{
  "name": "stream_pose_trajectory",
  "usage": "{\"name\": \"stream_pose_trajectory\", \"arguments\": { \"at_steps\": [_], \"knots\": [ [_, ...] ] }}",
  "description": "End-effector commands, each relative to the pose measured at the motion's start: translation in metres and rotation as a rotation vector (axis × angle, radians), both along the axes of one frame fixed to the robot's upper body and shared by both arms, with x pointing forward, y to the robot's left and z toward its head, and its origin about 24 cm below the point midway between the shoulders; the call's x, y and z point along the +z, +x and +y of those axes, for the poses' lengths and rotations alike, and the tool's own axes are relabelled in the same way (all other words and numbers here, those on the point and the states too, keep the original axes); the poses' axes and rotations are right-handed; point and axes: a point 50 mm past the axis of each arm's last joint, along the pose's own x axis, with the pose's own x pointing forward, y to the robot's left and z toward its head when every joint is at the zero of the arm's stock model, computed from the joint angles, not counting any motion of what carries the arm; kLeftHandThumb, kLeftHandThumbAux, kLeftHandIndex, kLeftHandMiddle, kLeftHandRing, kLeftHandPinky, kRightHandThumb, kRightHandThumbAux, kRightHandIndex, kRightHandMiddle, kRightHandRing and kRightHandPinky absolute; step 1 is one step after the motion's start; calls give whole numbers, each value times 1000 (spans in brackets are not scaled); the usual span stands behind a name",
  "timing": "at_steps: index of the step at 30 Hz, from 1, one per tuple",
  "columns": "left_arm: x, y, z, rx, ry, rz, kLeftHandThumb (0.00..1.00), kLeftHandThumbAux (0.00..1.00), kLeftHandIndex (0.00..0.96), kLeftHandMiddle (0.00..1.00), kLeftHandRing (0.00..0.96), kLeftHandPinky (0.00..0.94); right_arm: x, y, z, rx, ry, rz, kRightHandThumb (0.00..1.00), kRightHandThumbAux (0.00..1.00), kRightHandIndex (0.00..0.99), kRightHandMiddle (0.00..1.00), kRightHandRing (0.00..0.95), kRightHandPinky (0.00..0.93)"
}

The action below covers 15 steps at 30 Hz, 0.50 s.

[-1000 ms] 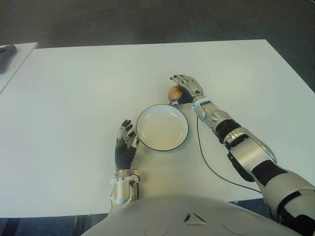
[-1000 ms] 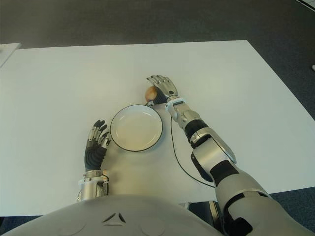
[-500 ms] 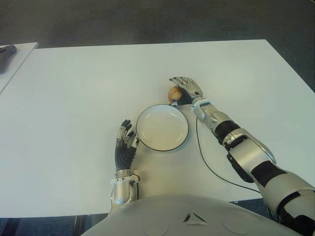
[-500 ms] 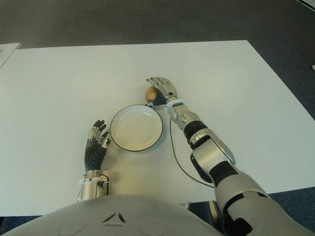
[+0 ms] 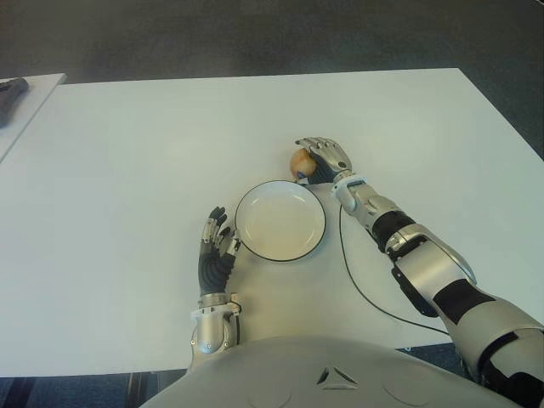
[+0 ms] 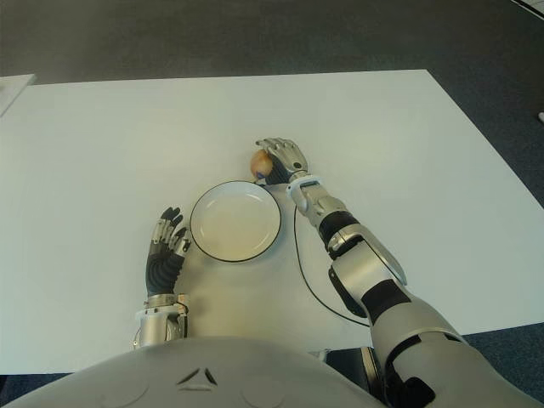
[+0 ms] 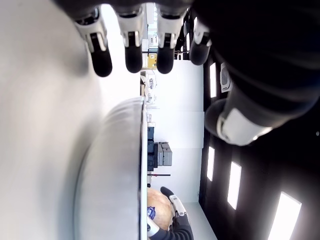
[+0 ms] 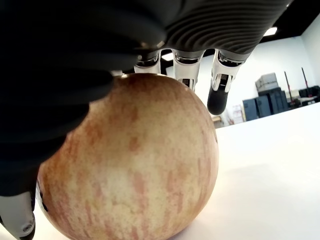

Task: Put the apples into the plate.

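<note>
Item: one apple (image 5: 300,161), on the white worktop (image 5: 127,170) just beyond the plate (image 5: 280,220), toward the far edge. Right hand (image 5: 327,159) cupped against its right side, fingers (image 8: 221,85) reaching round the far side; grasp appears closing, apple not lifted. Left hand (image 5: 214,248) beside the plate's left rim, fingers released. Handling, judged: firm, smooth, rolls easily; grip across its widest girth.

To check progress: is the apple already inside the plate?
No, the apple sits on the table just beyond the plate rim, beside the right hand's palm.
</note>
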Motion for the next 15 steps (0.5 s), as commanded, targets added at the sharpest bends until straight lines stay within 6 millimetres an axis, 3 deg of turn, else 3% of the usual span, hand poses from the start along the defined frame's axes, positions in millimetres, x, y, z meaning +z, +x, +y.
{"name": "stream_pose_trajectory", "arguments": {
  "at_steps": [1, 15],
  "knots": [
    [-36, -27, -13, 24, -74, 279, 269, 621, 101, 113, 120, 175, -10, -7, -1, -16, 39, 40, 485, 635, 142, 200, 165, 158],
    [-35, -27, -12, 27, -70, 276, 267, 616, 103, 116, 116, 156, -14, -9, -1, -41, 102, 44, 543, 647, 254, 310, 275, 257]
  ]
}}
